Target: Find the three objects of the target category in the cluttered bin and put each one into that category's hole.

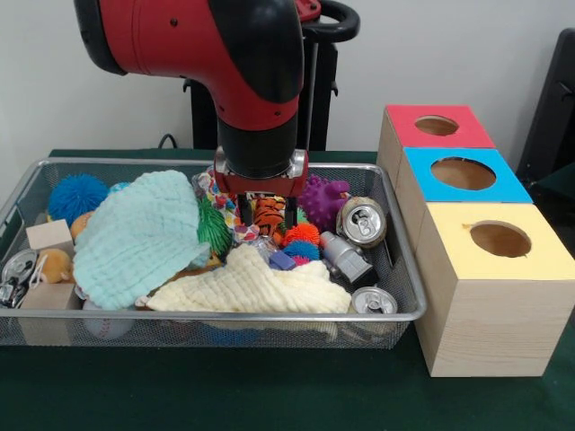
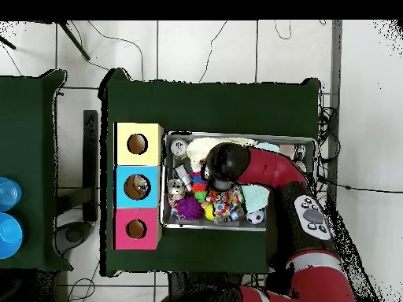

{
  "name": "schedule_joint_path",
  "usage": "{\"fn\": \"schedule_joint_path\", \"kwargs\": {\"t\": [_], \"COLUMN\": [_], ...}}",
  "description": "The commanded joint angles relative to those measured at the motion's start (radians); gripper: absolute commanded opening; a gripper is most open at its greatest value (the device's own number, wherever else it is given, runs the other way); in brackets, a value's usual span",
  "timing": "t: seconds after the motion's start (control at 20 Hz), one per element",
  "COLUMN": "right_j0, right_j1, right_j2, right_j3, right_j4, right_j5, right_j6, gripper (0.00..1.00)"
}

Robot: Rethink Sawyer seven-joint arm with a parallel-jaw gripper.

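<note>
Wire mesh forms the bin [image 1: 406, 316], which sits on the green table [image 1: 269, 395] and is packed nearly to the rim. Nearest the front edge lie a pale yellow cloth [image 1: 256, 289] and a silver can [image 1: 373, 301] with its top facing up. Just behind the cloth, a mint-green cloth [image 1: 139, 235] is heaped over the left half (it hides much of what lies below). At the left end sit wooden blocks [image 1: 49, 236] and another can [image 1: 16, 267]. Further back come a grey bottle [image 1: 346, 258], a second upturned can [image 1: 362, 221], a small orange and blue spiky ball [image 1: 303, 242], a green spiky toy [image 1: 214, 229], a striped tiger toy [image 1: 268, 214], a purple spiky toy [image 1: 323, 199] and, in the far left corner, a blue fuzzy ball [image 1: 76, 195].

To the right of the bin stands a row of three wooden boxes, each with a round hole in its top: the yellow box [image 1: 494, 241] nearest, the blue box [image 1: 463, 173] behind it, the red box [image 1: 437, 126] farthest. In the overhead view something pale shows inside the blue box's hole.

The gripper [image 1: 267, 215] hangs low over the middle of the bin, its fingers down on either side of the tiger toy; whether they are pressed against it I cannot tell.
</note>
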Motion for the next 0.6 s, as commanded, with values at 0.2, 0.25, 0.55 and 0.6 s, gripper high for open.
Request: {"fn": "schedule_joint_path", "kwargs": {"t": [0.2,0.25,0.55,0.6], "right_j0": [-0.007,-0.005,-0.002,-0.003], "right_j1": [0.029,0.03,0.038,0.044], "right_j2": [0.01,0.01,0.009,0.009], "right_j3": [-0.01,-0.012,-0.047,-0.05], "right_j4": [0.04,0.041,0.05,0.05], "right_j5": [0.023,0.03,0.068,0.063], "right_j6": [0.148,0.149,0.147,0.145], "gripper": [1.0,1.0,1.0,1.0]}}
